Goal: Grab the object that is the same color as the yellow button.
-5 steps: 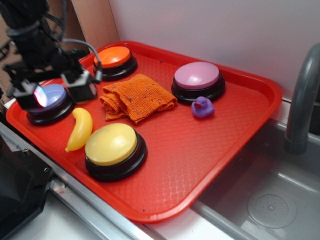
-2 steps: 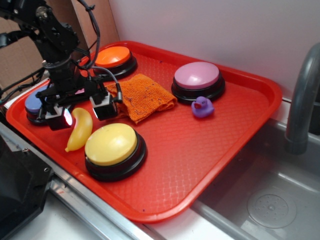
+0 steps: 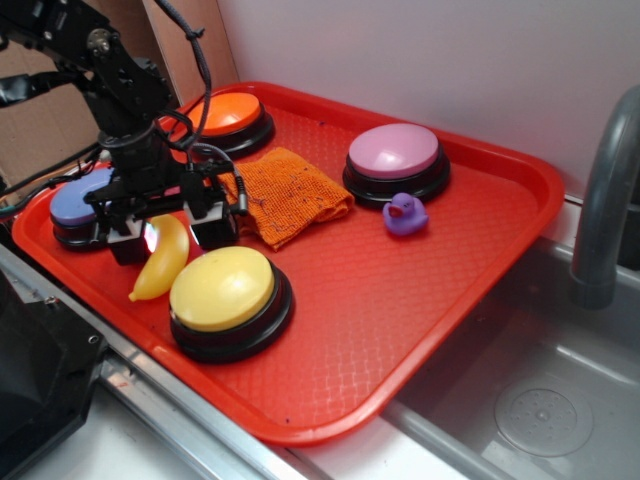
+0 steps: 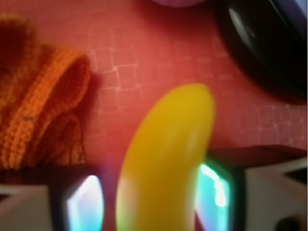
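Note:
The yellow toy banana [image 3: 158,265] lies on the red tray [image 3: 400,300], just left of the yellow button [image 3: 222,288]. My gripper [image 3: 170,238] is lowered over the banana's upper half, with one finger on each side of it. In the wrist view the banana [image 4: 166,159] fills the space between the two lit fingers [image 4: 84,204]. A narrow gap shows on its left side and the right finger is very close to it. The jaws are open around the banana and have not closed on it.
A crumpled orange cloth [image 3: 285,195] lies right behind the gripper. A blue button [image 3: 75,205] is to the left, an orange button [image 3: 228,112] behind, a pink button [image 3: 394,152] and a purple duck [image 3: 404,214] further right. A sink [image 3: 540,400] and faucet [image 3: 600,200] lie beyond the tray.
My gripper has moved from above the blue button to the right and down, and now straddles the banana. The banana has not moved.

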Robot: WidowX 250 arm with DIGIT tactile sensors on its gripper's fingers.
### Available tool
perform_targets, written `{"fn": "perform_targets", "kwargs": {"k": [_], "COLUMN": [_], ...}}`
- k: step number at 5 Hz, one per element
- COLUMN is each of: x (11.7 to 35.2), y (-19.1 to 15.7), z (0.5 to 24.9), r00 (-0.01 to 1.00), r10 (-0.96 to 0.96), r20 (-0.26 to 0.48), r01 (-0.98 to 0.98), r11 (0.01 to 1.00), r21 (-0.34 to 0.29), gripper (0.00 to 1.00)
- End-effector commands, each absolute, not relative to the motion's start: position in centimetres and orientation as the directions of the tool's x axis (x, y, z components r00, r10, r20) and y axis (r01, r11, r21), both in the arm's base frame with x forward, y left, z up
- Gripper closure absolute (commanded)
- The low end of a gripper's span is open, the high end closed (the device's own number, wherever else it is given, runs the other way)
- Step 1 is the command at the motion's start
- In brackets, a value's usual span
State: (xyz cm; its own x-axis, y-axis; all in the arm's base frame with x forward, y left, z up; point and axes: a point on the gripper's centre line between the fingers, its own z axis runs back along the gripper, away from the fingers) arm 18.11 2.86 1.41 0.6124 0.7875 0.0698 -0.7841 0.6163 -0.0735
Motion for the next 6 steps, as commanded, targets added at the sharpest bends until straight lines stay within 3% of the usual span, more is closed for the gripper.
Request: {"fn": "perform_targets", "kwargs": {"k": [1, 2, 3, 4, 5, 6], "x": [18.8, 19.5, 19.6, 19.9, 20.5, 21.0], "y": [3.4, 2.8, 2.1, 1.8, 1.7, 2.1], "z": [7.5, 11.5, 16.0, 18.8, 19.7, 19.0], "r00": [0.815, 0.938, 0.992, 0.993, 0.991, 0.997], "r10": [0.571, 0.347, 0.116, 0.065, 0.055, 0.054], "r20": [0.096, 0.000, 0.054, 0.101, 0.122, 0.061], "r01": [-0.567, -0.346, -0.119, -0.070, -0.062, -0.059], "r11": [0.821, 0.937, 0.992, 0.996, 0.996, 0.996], "r21": [-0.067, 0.035, 0.049, 0.052, 0.056, 0.071], "gripper": [1.00, 1.00, 1.00, 1.00, 1.00, 1.00]}}
